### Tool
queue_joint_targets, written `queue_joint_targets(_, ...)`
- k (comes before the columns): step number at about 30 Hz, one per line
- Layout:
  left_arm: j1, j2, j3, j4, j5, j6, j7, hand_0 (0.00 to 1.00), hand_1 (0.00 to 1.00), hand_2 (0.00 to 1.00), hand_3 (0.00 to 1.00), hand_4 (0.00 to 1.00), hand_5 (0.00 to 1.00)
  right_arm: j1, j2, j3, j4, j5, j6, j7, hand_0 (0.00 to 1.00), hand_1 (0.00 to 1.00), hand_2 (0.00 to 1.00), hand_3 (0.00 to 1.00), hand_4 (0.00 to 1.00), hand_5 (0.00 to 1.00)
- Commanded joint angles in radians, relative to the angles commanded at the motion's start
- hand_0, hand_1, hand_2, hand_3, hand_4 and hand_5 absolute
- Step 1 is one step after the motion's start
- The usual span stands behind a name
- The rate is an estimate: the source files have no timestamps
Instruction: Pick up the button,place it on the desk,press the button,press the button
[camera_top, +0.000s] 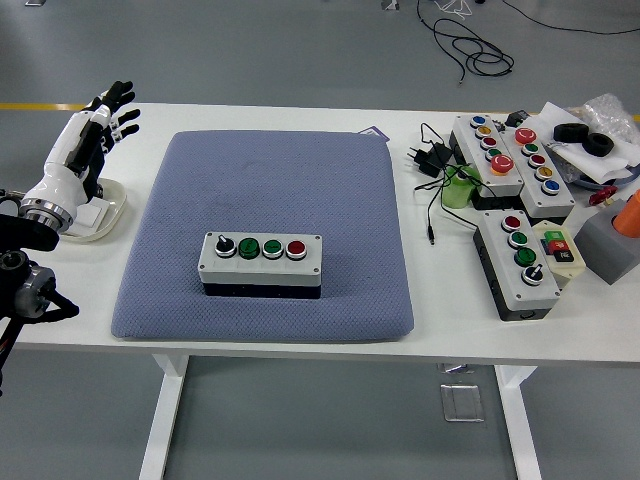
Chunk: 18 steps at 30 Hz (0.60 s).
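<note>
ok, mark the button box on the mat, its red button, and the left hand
button box (261, 266), head view, on the light top face among the buttons
red button (296, 248), head view, centre of the cap
left hand (88, 138), head view, on the white back of the hand

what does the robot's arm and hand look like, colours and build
Only the left arm shows, at the picture's left edge. The left hand has a white shell over the back and a black palm, with slim fingers in white segments and black joints and tips. A silver metal ring forms the wrist, and behind it the arm is black, built of blocky mechanical links with round joint housings.
</note>
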Motion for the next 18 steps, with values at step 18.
queue_joint_targets(18,0.000,0.018,-0.012,0.013,-0.172,-0.043,-0.008,0.902,0.944,0.982,0.998,0.783,0.998,0.016,0.001,-0.007,0.000,0.008,-0.001,0.002,0.630,0.549,0.622,0.569,0.306,0.244)
